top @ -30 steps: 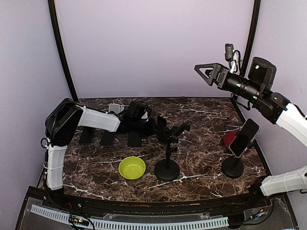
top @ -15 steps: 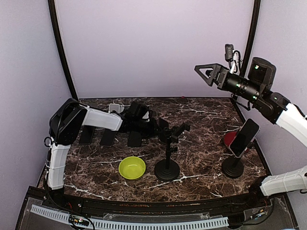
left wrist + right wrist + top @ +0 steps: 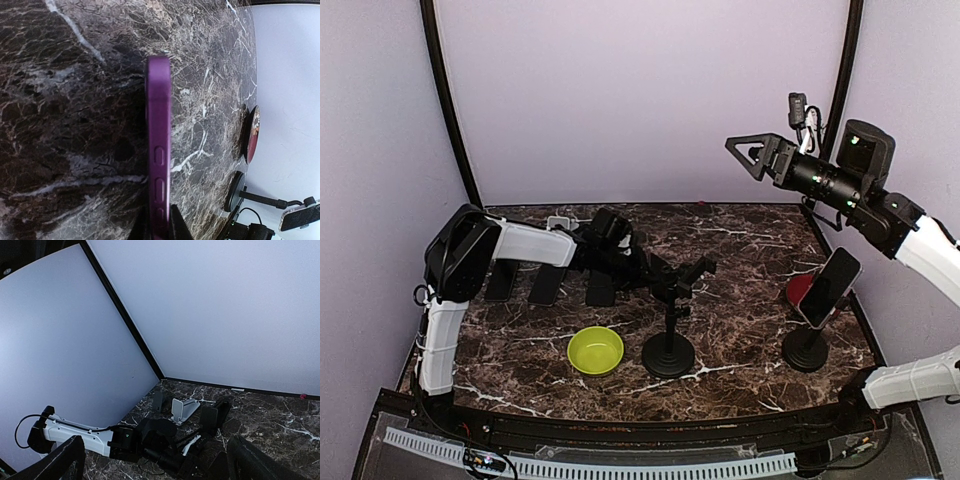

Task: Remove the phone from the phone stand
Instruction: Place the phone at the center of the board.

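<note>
In the top view, over the last second the left gripper point(image 3: 658, 272) has swung right and a little lower, towards the head of the centre stand point(image 3: 669, 352). The right arm has not stirred. The purple phone point(image 3: 158, 125) is lost against the dark wrist here, so I cannot tell from above whether it is clear of the cradle. The right gripper point(image 3: 744, 152) hangs high at the back right, well apart from everything. A second phone point(image 3: 827, 285) sits untouched on the right stand point(image 3: 807, 350).

In the left wrist view, the fingers point(image 3: 178, 231) are clamped on the purple phone's two faces at its near end. It shows edge-on, side buttons facing the camera, with only marble surface point(image 3: 60, 150) behind it and no cradle around it. I judge it to be out of the stand and down at the table top. The next move calls for letting it go there, clear of the green bowl point(image 3: 596, 350).

In the right wrist view, that arm's fingers point(image 3: 67, 457) stand wide apart and hold nothing.
</note>
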### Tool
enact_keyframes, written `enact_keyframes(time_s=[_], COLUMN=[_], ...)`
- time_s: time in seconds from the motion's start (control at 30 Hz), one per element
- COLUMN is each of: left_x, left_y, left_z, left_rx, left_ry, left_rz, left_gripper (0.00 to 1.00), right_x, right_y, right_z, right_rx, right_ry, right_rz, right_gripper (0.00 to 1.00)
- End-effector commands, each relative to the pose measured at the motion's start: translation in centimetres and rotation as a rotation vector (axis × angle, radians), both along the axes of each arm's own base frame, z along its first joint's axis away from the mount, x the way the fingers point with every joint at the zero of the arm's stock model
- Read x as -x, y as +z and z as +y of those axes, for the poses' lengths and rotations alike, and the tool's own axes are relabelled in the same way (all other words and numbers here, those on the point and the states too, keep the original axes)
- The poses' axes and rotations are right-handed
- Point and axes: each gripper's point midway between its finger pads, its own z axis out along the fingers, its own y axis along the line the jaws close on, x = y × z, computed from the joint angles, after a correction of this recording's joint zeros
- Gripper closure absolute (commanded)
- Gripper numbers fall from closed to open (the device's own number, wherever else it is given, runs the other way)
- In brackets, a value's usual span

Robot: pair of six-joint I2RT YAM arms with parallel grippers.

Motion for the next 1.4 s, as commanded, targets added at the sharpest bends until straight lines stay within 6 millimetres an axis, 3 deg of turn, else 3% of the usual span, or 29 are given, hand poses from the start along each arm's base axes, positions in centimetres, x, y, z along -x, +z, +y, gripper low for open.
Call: enact_keyframes(time_s=[0.0, 0.43, 0.57, 0.67, 0.7, 0.73, 0.97, 1.13, 1.17, 1.2, 1.37], left_x=[-0.3, -0.6, -0.9, -1.2, -1.2, -1.2, -1.3, -1.4, -1.5, -1.4, -1.2], left_y=[0.2, -0.8, -0.4, 0.4, 0.7, 1.0, 2.5, 4.8, 5.8, 6.5, 10.3], left_z=[0.6, 1.3, 1.6, 1.8, 1.9, 1.8, 2.0, 2.5, 2.6, 2.8, 4.3], left_rx=[-0.026, -0.092, -0.116, -0.131, -0.131, -0.129, -0.133, -0.121, -0.114, -0.111, -0.125], left_ry=[0.009, -0.001, 0.005, 0.008, 0.006, 0.003, -0.005, 0.002, 0.005, 0.006, 0.015], left_rz=[0.019, 0.026, 0.003, -0.029, -0.039, -0.047, -0.083, -0.158, -0.186, -0.213, -0.412], left_gripper=[0.89, 0.58, 0.42, 0.37, 0.24, 0.20, 0.15, 0.13, 0.13, 0.03, 0.01], right_x=[-0.1, -0.1, -0.2, -0.3, -0.2, -0.1, 1.1, 2.4, 2.8, 3.2, 4.4], right_y=[0.5, 0.5, 0.2, -0.2, -0.3, -0.2, -2.1, -2.9, -3.0, -3.0, -3.5], right_z=[-0.3, -0.3, -0.4, -0.5, -0.5, -0.6, -0.9, -1.2, -1.1, -1.1, -1.4], right_rx=[-0.005, -0.006, 0.006, 0.031, 0.040, 0.047, 0.126, 0.165, 0.172, 0.177, 0.213], right_ry=[-0.007, -0.006, -0.015, -0.022, -0.023, -0.024, 0.002, 0.033, 0.053, 0.061, 0.092], right_rz=[-0.026, -0.028, -0.028, -0.029, -0.032, -0.040, -0.070, -0.095, -0.105, -0.117, -0.150], right_gripper=[0.01, 0.01, 0.01, 0.01, 0.01, 0.01, 0.01, 0.01, 0.01, 0.01, 0.01])
